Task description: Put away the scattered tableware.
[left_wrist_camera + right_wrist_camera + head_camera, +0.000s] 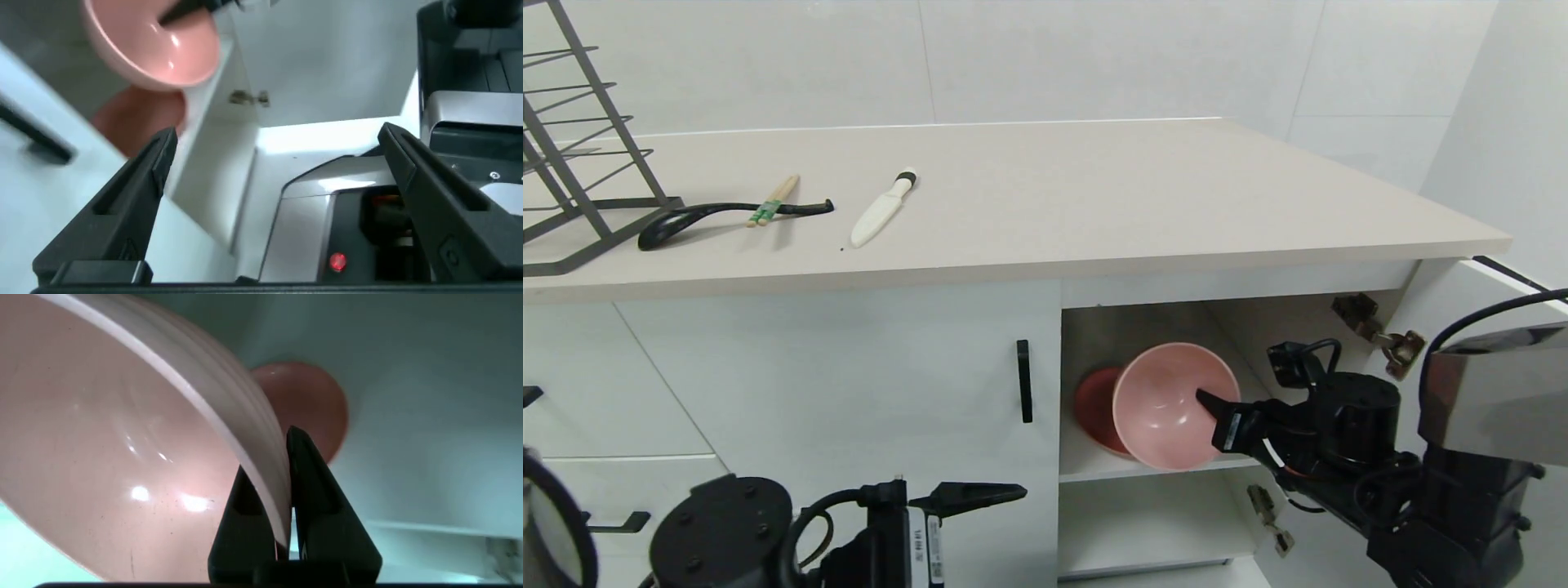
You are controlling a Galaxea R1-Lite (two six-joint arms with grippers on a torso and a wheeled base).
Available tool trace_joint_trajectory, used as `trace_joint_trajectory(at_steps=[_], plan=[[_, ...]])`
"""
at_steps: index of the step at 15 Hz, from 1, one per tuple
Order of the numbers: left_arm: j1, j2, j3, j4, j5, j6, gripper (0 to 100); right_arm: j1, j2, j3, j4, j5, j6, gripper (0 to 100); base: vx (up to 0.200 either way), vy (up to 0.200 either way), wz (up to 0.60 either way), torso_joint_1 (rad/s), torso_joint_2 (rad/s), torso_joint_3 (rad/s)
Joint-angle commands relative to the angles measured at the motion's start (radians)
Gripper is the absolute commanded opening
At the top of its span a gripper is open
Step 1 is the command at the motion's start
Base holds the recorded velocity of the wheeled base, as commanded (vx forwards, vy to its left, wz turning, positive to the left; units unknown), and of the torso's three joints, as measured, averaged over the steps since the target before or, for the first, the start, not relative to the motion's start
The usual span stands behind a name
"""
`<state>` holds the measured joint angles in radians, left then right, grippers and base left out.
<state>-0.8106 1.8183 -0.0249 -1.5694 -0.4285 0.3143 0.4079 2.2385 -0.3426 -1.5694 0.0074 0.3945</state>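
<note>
My right gripper [1210, 406] is shut on the rim of a pink bowl [1160, 404], one finger inside and one outside. The bowl is tilted on edge at the front of the open cabinet's upper shelf [1094, 465]. In the right wrist view the fingers [319, 506] pinch the bowl's [122, 457] wall. A darker red dish [1093, 408] stands behind it on the same shelf. On the counter lie a black ladle [703, 216], chopsticks [772, 202] and a white knife [882, 208]. My left gripper [278, 139] hangs open and empty, low before the closed cabinet door.
A grey wire rack [572, 139] stands at the counter's far left. The closed door has a black handle [1024, 381]. The right cabinet door [1486, 278] is swung open beside my right arm. A lower shelf [1143, 514] lies under the bowl.
</note>
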Motion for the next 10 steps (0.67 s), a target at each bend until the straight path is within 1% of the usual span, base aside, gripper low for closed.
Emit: trace_joint_trajectory(at_steps=[1, 3, 6, 8, 9, 10], plan=[[0.016, -0.090, 0.025, -0.001, 0.002, 0.002, 100, 0.002, 0.107, -0.065, -0.001, 0.000, 0.001, 0, 0.000, 0.000, 0.00, 0.000, 0.00, 0.000], [0.018, -0.152, 0.025, -0.001, 0.008, 0.000, 100, 0.002, 0.161, -0.124, -0.001, 0.000, -0.003, 0, 0.000, 0.000, 0.00, 0.000, 0.00, 0.000], [0.022, -0.192, 0.025, -0.001, 0.022, 0.000, 100, 0.008, 0.205, -0.190, -0.001, 0.000, -0.002, 0, 0.000, 0.000, 0.00, 0.000, 0.00, 0.000], [0.021, -0.212, 0.025, -0.001, 0.068, 0.000, 100, 0.017, 0.231, -0.196, -0.001, 0.002, -0.008, 0, 0.000, 0.000, 0.00, 0.000, 0.00, 0.000], [0.022, -0.214, 0.025, -0.001, 0.070, 0.000, 100, 0.019, 0.231, -0.196, -0.001, 0.002, -0.008, 0, 0.000, 0.000, 0.00, 0.000, 0.00, 0.000], [0.022, -0.254, 0.025, -0.001, 0.088, -0.006, 100, 0.022, 0.240, -0.210, -0.001, 0.005, -0.003, 0, 0.000, 0.000, 0.00, 0.000, 0.00, 0.000]])
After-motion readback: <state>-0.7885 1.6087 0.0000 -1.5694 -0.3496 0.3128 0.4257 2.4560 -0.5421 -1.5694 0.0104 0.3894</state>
